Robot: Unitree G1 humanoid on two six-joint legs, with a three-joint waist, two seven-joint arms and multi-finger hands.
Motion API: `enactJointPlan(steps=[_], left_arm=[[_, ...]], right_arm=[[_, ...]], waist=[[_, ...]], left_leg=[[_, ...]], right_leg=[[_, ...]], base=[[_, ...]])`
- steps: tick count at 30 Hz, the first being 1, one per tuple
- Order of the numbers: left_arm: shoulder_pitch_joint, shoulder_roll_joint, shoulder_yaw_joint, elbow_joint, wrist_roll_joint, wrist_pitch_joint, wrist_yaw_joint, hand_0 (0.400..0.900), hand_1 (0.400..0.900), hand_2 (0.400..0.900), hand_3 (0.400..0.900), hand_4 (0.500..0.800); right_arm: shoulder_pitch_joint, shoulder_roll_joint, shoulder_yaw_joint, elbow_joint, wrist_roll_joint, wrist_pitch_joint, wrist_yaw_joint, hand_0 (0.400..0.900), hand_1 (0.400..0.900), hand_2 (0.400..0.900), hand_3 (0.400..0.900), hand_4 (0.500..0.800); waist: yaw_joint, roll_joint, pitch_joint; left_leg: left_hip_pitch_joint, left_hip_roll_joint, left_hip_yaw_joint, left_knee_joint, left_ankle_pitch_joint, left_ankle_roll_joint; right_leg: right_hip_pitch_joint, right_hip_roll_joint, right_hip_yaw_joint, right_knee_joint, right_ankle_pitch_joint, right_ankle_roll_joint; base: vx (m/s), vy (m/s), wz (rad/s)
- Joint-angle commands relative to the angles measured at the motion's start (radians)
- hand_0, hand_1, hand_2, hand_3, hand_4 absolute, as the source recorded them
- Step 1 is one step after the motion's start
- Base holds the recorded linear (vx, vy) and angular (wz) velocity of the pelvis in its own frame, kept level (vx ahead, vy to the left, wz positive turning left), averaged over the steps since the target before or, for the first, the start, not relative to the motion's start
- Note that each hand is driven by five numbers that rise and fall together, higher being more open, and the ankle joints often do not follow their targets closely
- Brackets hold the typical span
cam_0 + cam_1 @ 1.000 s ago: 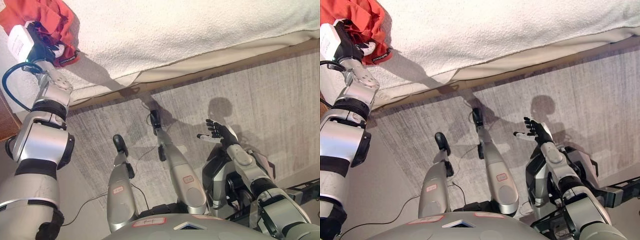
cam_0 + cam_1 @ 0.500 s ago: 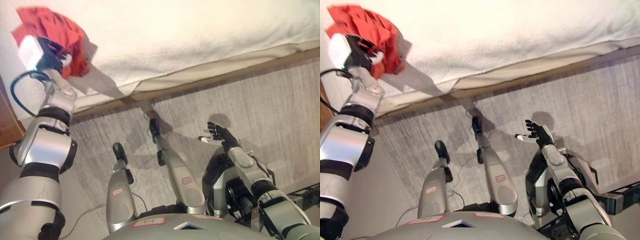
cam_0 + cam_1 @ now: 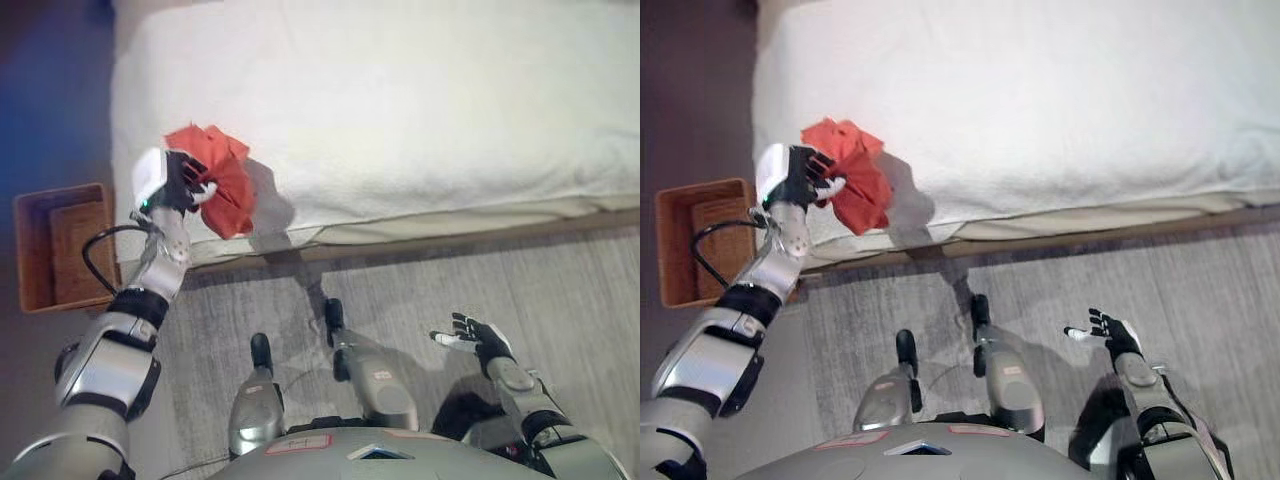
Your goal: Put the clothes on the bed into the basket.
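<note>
View pulled back since earlier; wicker basket (image 3: 62, 247) now visible left of bed (image 3: 420, 110). My left hand (image 3: 180, 185) clutches red garment (image 3: 218, 175) at bed edge; my right hand (image 3: 472, 336) spread, idle. Basket contents unclear.

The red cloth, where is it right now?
The red cloth hangs bunched in the robot's left hand, at the view's left by the bed's corner, right of the basket.

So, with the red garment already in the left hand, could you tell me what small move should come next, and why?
Probably swing the left hand leftward toward the basket. Its fingers are curled round the red garment, which hangs at the bed's corner, and the basket sits on the floor just to the left of it. The right hand hangs open and idle, low on the right.
</note>
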Motion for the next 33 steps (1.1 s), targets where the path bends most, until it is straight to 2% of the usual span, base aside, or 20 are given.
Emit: enactJointPlan(steps=[1,6,10,14,16,18,22,29,31,33], left_arm=[[0.048,0.084,0.093,-0.093,0.048,-0.074,-0.009,0.400,0.400,0.400,0.400,0.500],[0.146,0.134,0.138,-0.169,0.065,-0.102,-0.051,0.400,0.400,0.400,0.400,0.500],[0.195,0.167,0.181,-0.209,0.071,-0.117,-0.056,0.400,0.400,0.400,0.400,0.500],[0.275,0.159,0.257,-0.221,0.031,-0.134,-0.058,0.400,0.400,0.400,0.400,0.500],[0.302,0.154,0.296,-0.198,0.007,-0.135,-0.054,0.400,0.400,0.400,0.400,0.500],[0.291,0.163,0.310,-0.124,-0.005,-0.128,-0.045,0.400,0.400,0.400,0.400,0.500],[0.243,0.220,0.342,0.088,-0.044,-0.113,-0.017,0.400,0.400,0.400,0.400,0.500],[0.122,0.401,0.366,0.301,-0.032,-0.064,0.011,0.400,0.400,0.400,0.400,0.500],[0.055,0.467,0.343,0.378,-0.018,-0.049,0.016,0.400,0.400,0.400,0.400,0.500],[-0.012,0.507,0.323,0.461,-0.038,-0.045,0.014,0.400,0.400,0.400,0.400,0.500]], right_arm=[[0.043,-0.031,-0.050,0.043,-0.015,-0.010,0.005,0.900,0.900,0.900,0.900,0.800],[0.045,-0.027,-0.062,0.056,-0.028,-0.006,0.021,0.900,0.900,0.900,0.900,0.800],[0.043,-0.023,-0.063,0.059,-0.028,-0.009,0.029,0.900,0.900,0.900,0.900,0.800],[0.050,-0.014,-0.065,0.061,-0.030,-0.008,0.040,0.900,0.900,0.900,0.900,0.800],[0.049,-0.013,-0.065,0.070,-0.031,-0.006,0.041,0.900,0.900,0.900,0.900,0.800],[0.046,-0.013,-0.062,0.076,-0.031,-0.006,0.044,0.900,0.900,0.900,0.900,0.800],[0.038,-0.016,-0.048,0.078,-0.030,-0.013,0.042,0.900,0.900,0.900,0.900,0.800],[0.035,-0.041,-0.025,0.069,-0.039,-0.022,0.030,0.900,0.900,0.900,0.900,0.800],[0.028,-0.056,-0.012,0.060,-0.041,-0.023,0.027,0.900,0.900,0.900,0.900,0.800],[0.024,-0.065,-0.002,0.057,-0.041,-0.024,0.025,0.900,0.900,0.900,0.900,0.800]], waist=[[0.047,-0.029,-0.071],[0.078,-0.021,-0.091],[0.097,-0.021,-0.096],[0.111,-0.026,-0.102],[0.117,-0.028,-0.107],[0.120,-0.028,-0.110],[0.120,-0.026,-0.112],[0.115,-0.023,-0.106],[0.107,-0.024,-0.099],[0.101,-0.028,-0.094]], left_leg=[[0.022,0.004,0.019,0.035,-0.039,-0.015],[0.037,0.002,-0.012,0.015,-0.027,-0.015],[0.035,0.006,-0.037,0.005,-0.016,-0.017],[0.039,0.008,-0.049,0.004,-0.015,-0.017],[0.040,0.007,-0.052,0.003,-0.015,-0.016],[0.041,0.007,-0.054,0.003,-0.012,-0.018],[0.041,0.010,-0.051,0.002,-0.008,-0.020],[0.041,0.016,-0.039,-0.004,-0.002,-0.024],[0.036,0.020,-0.033,-0.006,0.003,-0.027],[0.030,0.022,-0.029,-0.007,0.006,-0.027]], right_leg=[[0.002,-0.092,-0.016,0.034,0.040,0.109],[0.040,-0.100,-0.050,0.028,0.027,0.111],[0.058,-0.103,-0.074,0.025,0.020,0.112],[0.072,-0.101,-0.088,0.020,0.016,0.111],[0.079,-0.101,-0.090,0.019,0.013,0.109],[0.086,-0.101,-0.092,0.018,0.009,0.109],[0.089,-0.099,-0.092,0.016,0.009,0.109],[0.085,-0.089,-0.086,0.010,0.013,0.111],[0.076,-0.087,-0.085,0.009,0.018,0.115],[0.068,-0.084,-0.080,0.004,0.024,0.118]], base=[[0.04,-0.006,0.26],[0.03,0.001,0.25],[0.01,-0.015,0.22],[0.01,-0.011,0.10],[0.01,-0.003,0.06],[0.01,0.002,0.04],[0.00,0.005,-0.02],[-0.02,0.000,-0.07],[-0.05,0.007,-0.09],[-0.04,-0.004,-0.09]])
